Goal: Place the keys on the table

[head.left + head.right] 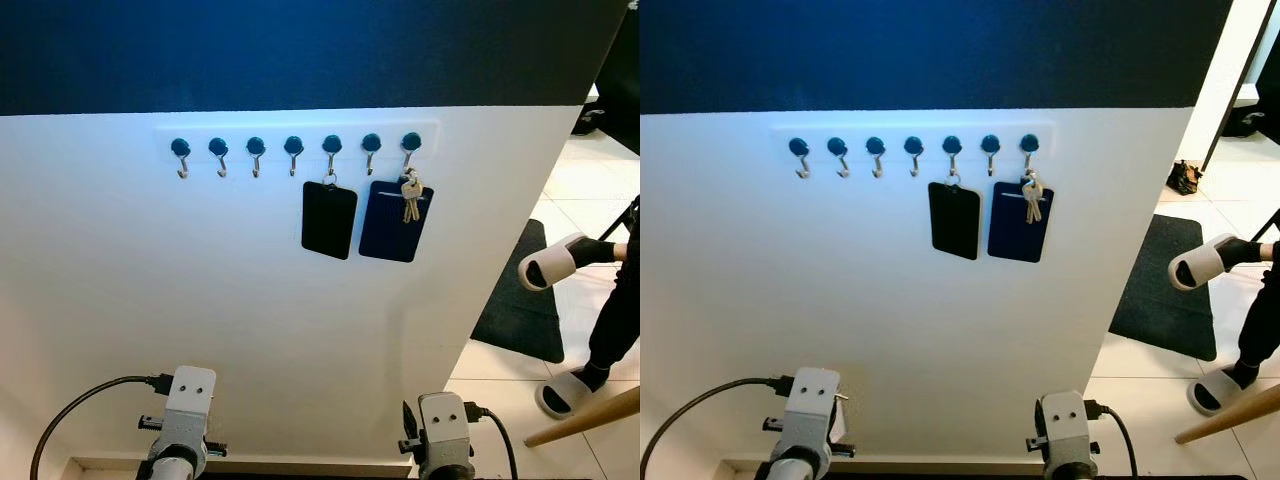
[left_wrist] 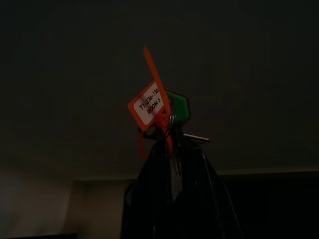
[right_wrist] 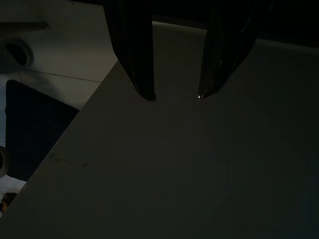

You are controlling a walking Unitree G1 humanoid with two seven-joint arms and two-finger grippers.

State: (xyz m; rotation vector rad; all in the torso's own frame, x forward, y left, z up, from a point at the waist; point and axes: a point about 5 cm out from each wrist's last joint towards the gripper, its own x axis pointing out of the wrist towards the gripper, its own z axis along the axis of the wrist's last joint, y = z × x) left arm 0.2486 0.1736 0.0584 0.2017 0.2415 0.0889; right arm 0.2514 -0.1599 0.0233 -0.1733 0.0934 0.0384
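Fingers of our left gripper (image 2: pixel 172 149) clamp the green-headed, orange-tagged keys (image 2: pixel 167 112). Our right gripper (image 3: pixel 174 94) hangs apart-fingered near the white wall's (image 1: pixel 250 330) right edge, tiled floor (image 1: pixel 575 190) beyond.

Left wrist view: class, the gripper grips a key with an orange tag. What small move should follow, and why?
Probably turn away from the wall to look for a table. The left gripper is shut on the keys, so the pick seems done, and the head views face a hook rack, with no table yet.

Keys (image 1: pixel 1032 199) hang on the wall's rightmost hook (image 1: pixel 1029 146).
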